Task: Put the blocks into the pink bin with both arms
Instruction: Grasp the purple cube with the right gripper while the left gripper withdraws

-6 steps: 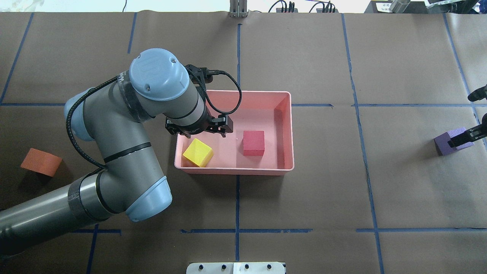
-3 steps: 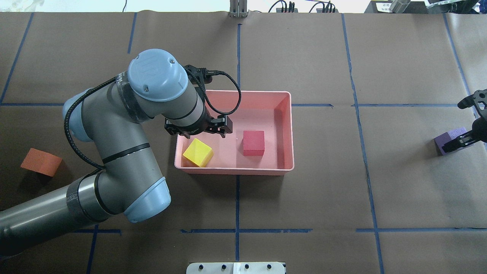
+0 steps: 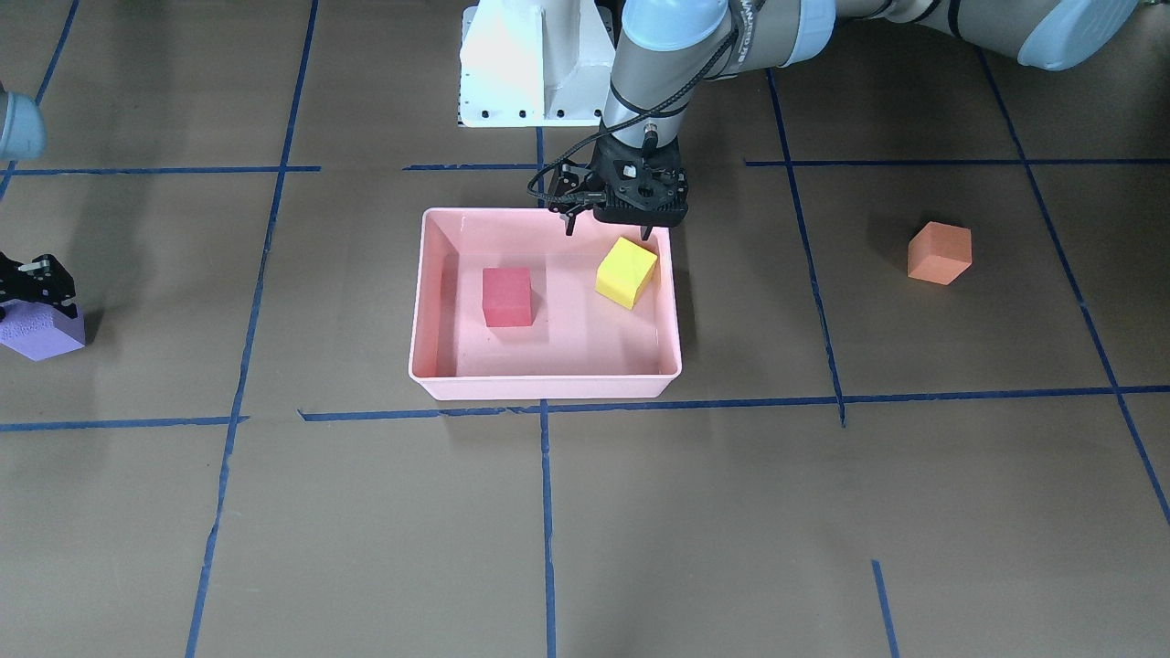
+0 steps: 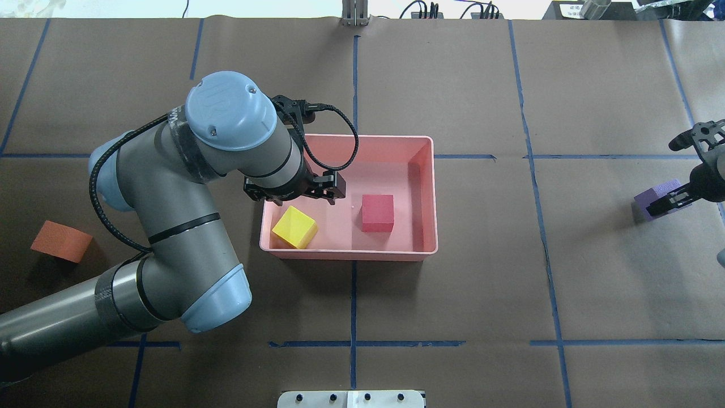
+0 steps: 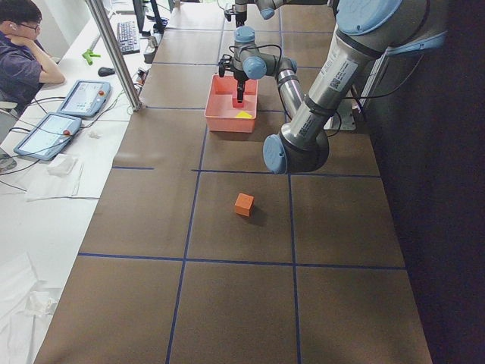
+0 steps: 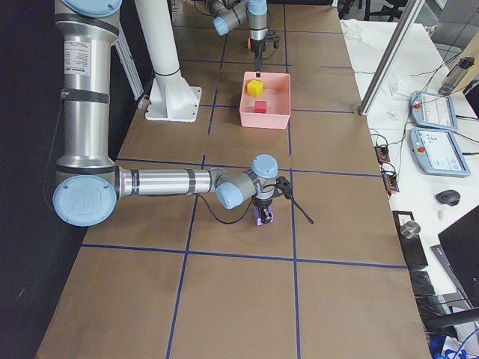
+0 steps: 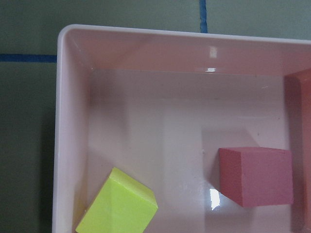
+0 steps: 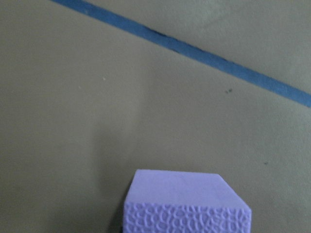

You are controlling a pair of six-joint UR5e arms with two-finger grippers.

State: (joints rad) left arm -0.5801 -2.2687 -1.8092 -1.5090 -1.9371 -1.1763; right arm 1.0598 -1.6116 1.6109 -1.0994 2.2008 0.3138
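Observation:
The pink bin sits mid-table, also seen in the front view. In it lie the red block and, tilted in the near-left corner, the yellow-green block. Both show in the left wrist view: the red block and the yellow-green block. My left gripper hovers open and empty over the bin's left end. The orange block lies on the table far left. My right gripper is shut on the purple block at the far right; it also shows in the right wrist view.
The white pedestal base stands at the robot's side of the table. Blue tape lines grid the brown paper. An operator sits beyond the table's far side, with tablets beside him.
My right gripper has closed on the purple block. My left arm has stayed almost still above the bin.

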